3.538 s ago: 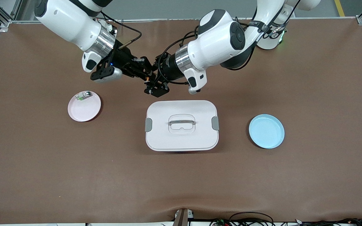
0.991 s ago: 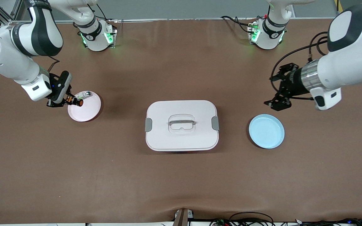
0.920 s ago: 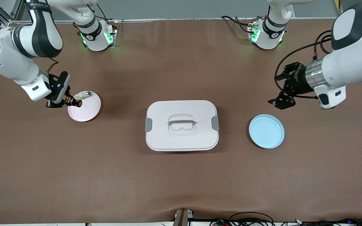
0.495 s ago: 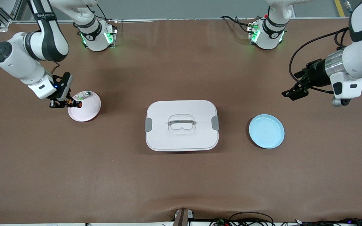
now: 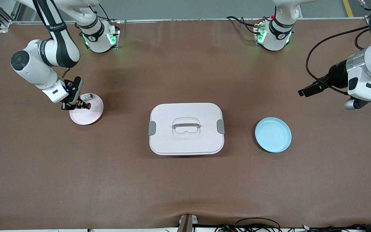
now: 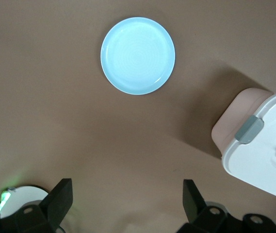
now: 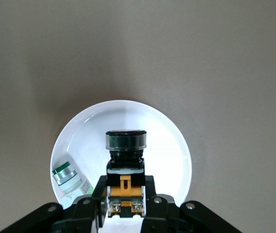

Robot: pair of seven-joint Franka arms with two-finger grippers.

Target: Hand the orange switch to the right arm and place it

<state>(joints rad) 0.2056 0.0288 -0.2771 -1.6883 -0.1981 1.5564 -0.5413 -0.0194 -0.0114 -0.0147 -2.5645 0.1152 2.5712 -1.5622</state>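
My right gripper [image 5: 77, 105] is shut on the orange switch [image 5: 85, 105] and holds it just above the pink plate [image 5: 92, 114], near the plate's edge. In the right wrist view the switch [image 7: 125, 145] sits between the fingers [image 7: 98, 196] with its round cap pointing at the plate [image 7: 169, 145]. My left gripper [image 5: 305, 91] is open and empty, up over bare table toward the left arm's end. In the left wrist view its fingertips [image 6: 62, 191] stand wide apart with nothing between them.
A small clear-silver part with green marking [image 5: 88, 96] lies on the pink plate, also in the right wrist view [image 7: 69, 178]. A white lidded box [image 5: 186, 129] stands mid-table. An empty blue plate [image 5: 273, 134] lies toward the left arm's end.
The right arm has carried the switch from the handover spot over the box to the pink plate and shifted it inward over the plate. The left arm has drawn back toward its end.
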